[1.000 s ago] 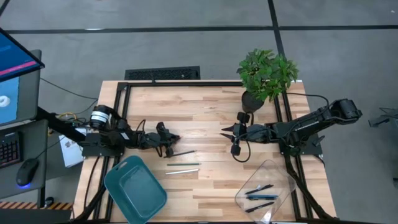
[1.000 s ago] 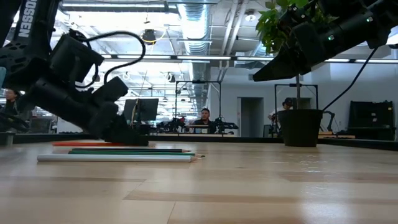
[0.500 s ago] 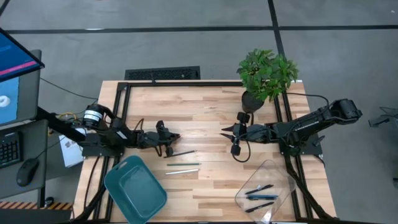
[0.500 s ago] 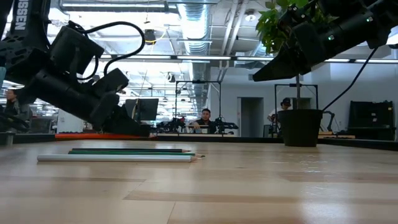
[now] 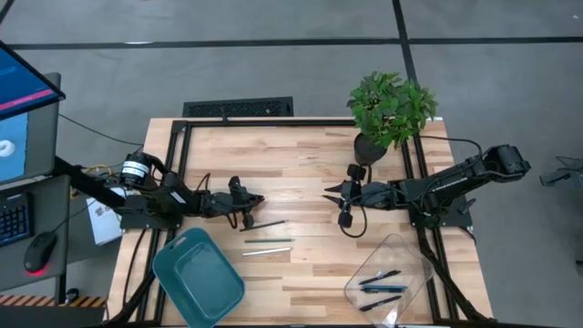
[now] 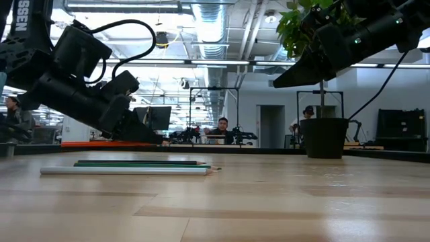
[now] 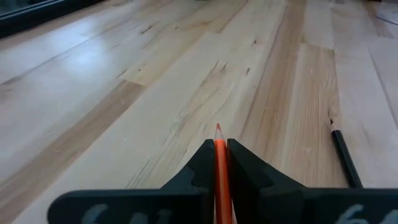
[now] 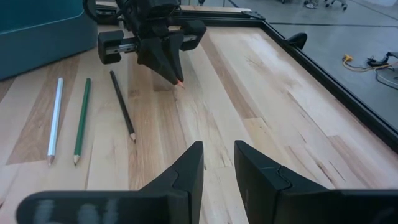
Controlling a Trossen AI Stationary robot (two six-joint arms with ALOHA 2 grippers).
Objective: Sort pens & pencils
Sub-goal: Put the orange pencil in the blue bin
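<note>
My left gripper (image 5: 251, 202) is shut on the orange-red pencil (image 6: 101, 143), a little above the table's left middle. Three more pencils lie flat on the wood next to it: a dark one (image 8: 122, 104), a green one (image 8: 81, 118) and a pale one (image 8: 55, 118). The pens (image 5: 380, 289) lie in a clear container (image 5: 410, 255) at the near right. My right gripper (image 8: 219, 155) hangs open above the table's middle right, with nothing between its fingers. My left gripper pinches the orange-red pencil near its sharpened end (image 7: 218, 144) between the two fingers. The fingers lie along the pencil, slanting slightly down from the table's left side. The tip (image 8: 180, 83) pokes out past the fingertips. The pencil hangs roughly level, clear of the table.
A teal bin (image 5: 198, 276) stands at the near left, close to the lying pencils. A potted plant (image 5: 390, 111) stands at the far right, behind my right arm. Bare wood lies between the two grippers. A black frame rims the table.
My left gripper has risen a little, still shut, and has lifted the orange-red pencil from the table top clear into the air, keeping it level.
</note>
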